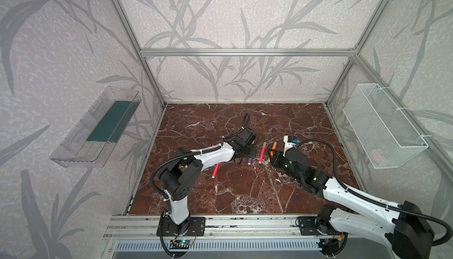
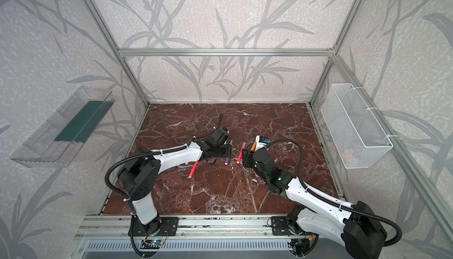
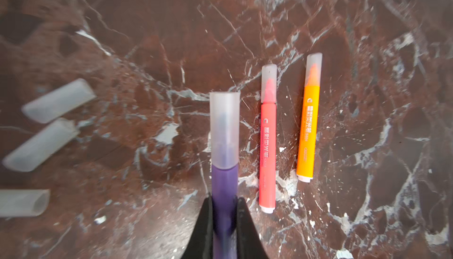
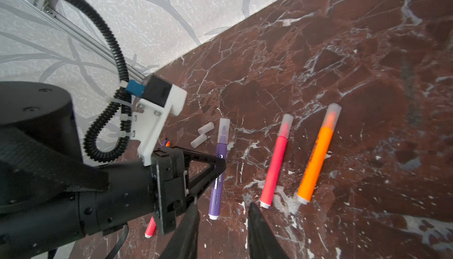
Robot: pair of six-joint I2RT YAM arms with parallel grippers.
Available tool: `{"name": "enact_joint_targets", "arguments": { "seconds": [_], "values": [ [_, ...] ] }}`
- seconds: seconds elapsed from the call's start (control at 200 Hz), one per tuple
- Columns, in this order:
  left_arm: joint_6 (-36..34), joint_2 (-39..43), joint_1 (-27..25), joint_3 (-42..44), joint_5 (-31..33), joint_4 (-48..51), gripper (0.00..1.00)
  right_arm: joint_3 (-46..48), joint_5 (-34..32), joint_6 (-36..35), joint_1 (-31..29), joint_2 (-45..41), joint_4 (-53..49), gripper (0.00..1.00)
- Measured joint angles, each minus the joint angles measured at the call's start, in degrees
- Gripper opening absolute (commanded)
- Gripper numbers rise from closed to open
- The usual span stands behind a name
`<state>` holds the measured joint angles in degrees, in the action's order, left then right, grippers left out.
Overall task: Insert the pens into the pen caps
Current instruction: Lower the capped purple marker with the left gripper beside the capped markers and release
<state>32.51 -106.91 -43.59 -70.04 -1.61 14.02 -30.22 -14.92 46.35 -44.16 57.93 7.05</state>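
**Capping stage, seen from both wrists and from above.** Your left claw (image 3: 224,202) is closed tight on the barrel of a purple pen (image 3: 224,181). The pen's tip sits inside a translucent cap (image 3: 224,128). You cannot tell from these views whether the pen's white end plug rests on the counter (image 3: 171,37) or is lifted off it.

**Capped pens.** On one side of the held pen lie a pink-red pen (image 3: 267,152) and an orange pen (image 3: 308,130), each flat on the marble with a cap over its tip.
- The three pens run roughly parallel and do not touch.
- The pink-red pen lies between the purple and the orange.

**Uncapped parts.**
- On the other side of the held pen you see three loose caps (image 3: 58,101). Two lie close side by side, and the third lies apart, partly cut off by the frame edge.
- In a top view, a second pink-red pen (image 1: 215,170) juts out from under your left arm (image 1: 213,156), white plug outward and tip hidden.
- In the right wrist view, the pointed tip of another purple pen (image 4: 164,142) and of another orange pen (image 4: 168,144) just show behind the left claw's camera mount.

**Right claw.** Your right claw (image 4: 223,206) is partly open, with its two black fingers (image 4: 255,223) spread apart and nothing between them. It hangs near the plug ends of the purple and pink-red pens and touches neither.
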Motion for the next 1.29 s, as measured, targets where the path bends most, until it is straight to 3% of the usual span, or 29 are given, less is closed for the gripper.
{"name": "enact_joint_targets", "arguments": {
  "seconds": [0.26, 0.69, 1.02, 1.115, 1.294],
  "values": [
    [0.0, -9.2, -0.6, -7.3, 2.5, 4.5, 0.00, 0.5, -0.7, -1.0, 0.6, -2.2, -1.7, 0.39],
    [0.2, -12.8, -0.5, -12.3, 2.1, 6.2, 0.00, 1.0, -0.6, -1.0, 1.3, -2.5, -2.0, 0.40],
    [1.2, -11.5, -0.5, -11.1, -1.7, 5.3, 0.55, 1.1, -0.7, -1.0, 1.3, -3.0, -2.2, 0.40],
    [1.0, -8.3, -0.5, -8.6, -1.5, 5.3, 0.62, 1.2, -0.7, -1.2, 1.4, -3.3, -2.2, 0.40],
    [0.3, 3.3, -0.5, -3.2, 1.6, 6.0, 0.60, 1.1, -0.3, -1.7, 1.4, -3.9, -2.3, 0.40]
  ]
}}
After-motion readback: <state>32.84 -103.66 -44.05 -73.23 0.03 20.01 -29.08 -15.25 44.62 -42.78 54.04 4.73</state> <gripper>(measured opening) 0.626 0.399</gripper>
